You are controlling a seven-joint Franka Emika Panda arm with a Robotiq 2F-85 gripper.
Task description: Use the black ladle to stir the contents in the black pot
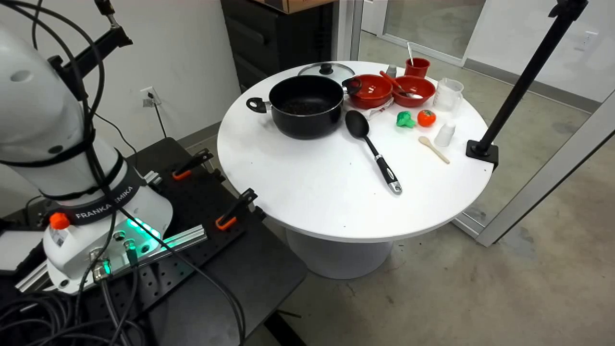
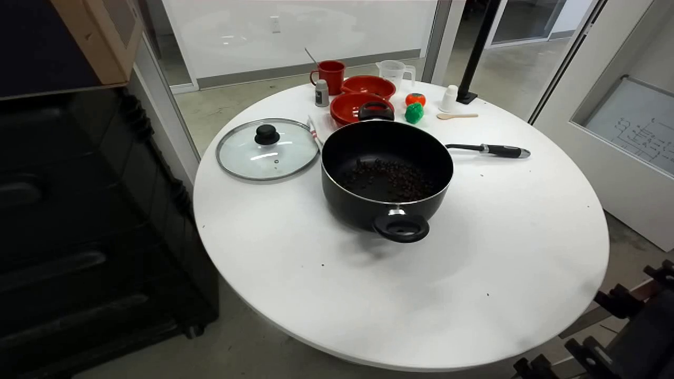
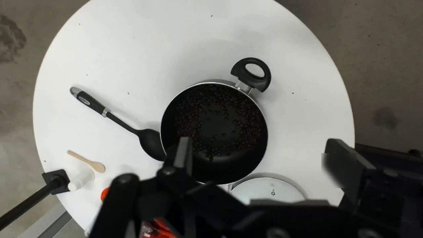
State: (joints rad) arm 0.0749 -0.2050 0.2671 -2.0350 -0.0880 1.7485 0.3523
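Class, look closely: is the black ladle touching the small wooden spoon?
Apart. The wrist view shows it: a wide strip of white tabletop separates the black ladle from the small wooden spoon.

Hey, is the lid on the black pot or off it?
Off: the lid lies on the table beside the black pot, whose top is open.

Pot point(image 2: 355, 206) on table point(image 2: 263, 252), contents point(image 2: 404, 183) inside; in exterior view, 1 lid point(image 2: 274, 150) left, 1 ladle point(image 2: 503, 151) right, bowls point(image 2: 348, 108) behind.
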